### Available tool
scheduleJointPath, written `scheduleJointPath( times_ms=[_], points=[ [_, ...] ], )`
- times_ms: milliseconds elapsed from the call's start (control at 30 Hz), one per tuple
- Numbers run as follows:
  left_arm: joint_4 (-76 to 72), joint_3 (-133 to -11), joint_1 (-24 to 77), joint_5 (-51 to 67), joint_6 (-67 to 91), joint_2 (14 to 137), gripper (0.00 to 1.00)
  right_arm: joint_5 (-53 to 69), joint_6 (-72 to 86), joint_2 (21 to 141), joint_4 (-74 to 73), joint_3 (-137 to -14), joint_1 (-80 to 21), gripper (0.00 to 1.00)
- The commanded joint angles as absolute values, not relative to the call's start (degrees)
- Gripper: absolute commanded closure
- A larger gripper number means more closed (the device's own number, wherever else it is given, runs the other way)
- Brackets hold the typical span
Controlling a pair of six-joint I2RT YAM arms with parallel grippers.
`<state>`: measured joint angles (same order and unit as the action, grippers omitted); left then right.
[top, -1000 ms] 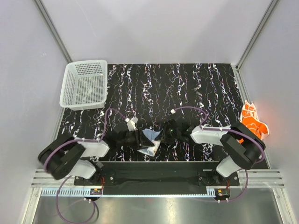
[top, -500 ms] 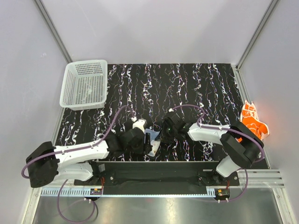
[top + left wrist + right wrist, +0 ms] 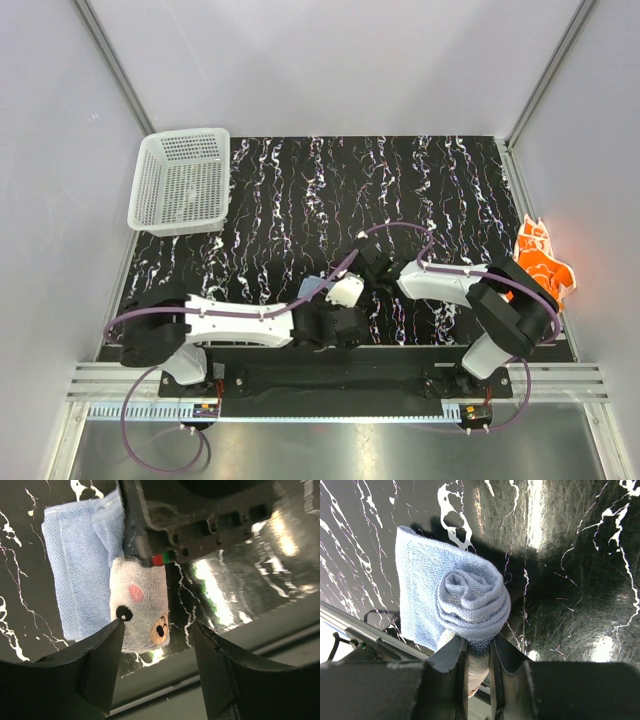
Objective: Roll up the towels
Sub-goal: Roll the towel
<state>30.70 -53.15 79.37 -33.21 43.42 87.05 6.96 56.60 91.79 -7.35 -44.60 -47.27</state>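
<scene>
Inspector: What is changing?
Operator: My left claw [image 3: 157, 626] is opening wide, coming to grip the blue towel [image 3: 455, 600], lower centre overhead. My right claw [image 3: 477, 650] is pinching its rolled end; the roll is forming.

Your left arm [image 3: 235, 322] and right arm [image 3: 440, 284] wear white shells between black joints, and each trails a thin purple cable [image 3: 395, 232]. Your left pincer [image 3: 157, 626] has matte black, wedge-shaped fingers [image 3: 100, 670]. Your right pincer [image 3: 477, 647] carries a small red-and-green mark [image 3: 162, 558] on its black housing.
</scene>
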Motion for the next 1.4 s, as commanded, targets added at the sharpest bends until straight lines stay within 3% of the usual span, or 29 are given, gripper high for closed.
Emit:
scheduleJointPath(
  times_ms=[0,333,733,867,900,1033,1367],
  points=[
    [32.17,-56.25,79.72,-38.23,42.10,89.99,0.38,4.13,55.55,93.60,-12.04,-44.74,-48.25,0.97],
    [27.43,-52.39,79.72,-35.95,43.06,95.45,0.43,4.66,55.20,94.83,-11.52,-44.74,-48.34,0.97],
    [21.01,-45.44,79.28,-32.79,43.59,94.84,0.72,4.05,54.23,95.36,-14.59,-46.32,-48.25,0.94],
    [18.90,-43.33,79.01,-31.29,43.68,93.26,0.80,2.21,53.79,94.66,-16.69,-46.75,-48.16,0.81],
    [18.55,-42.63,79.01,-30.94,43.25,92.38,0.81,1.59,53.53,94.57,-18.53,-47.02,-48.16,0.68],
    [15.21,-40.00,78.75,-27.96,41.57,89.65,0.83,0.35,52.83,93.96,-21.44,-47.55,-46.94,0.41],
    [9.41,-33.14,75.33,-22.15,41.13,80.69,0.84,1.67,47.38,92.37,-23.38,-47.99,-36.75,0.37]
  ],
)
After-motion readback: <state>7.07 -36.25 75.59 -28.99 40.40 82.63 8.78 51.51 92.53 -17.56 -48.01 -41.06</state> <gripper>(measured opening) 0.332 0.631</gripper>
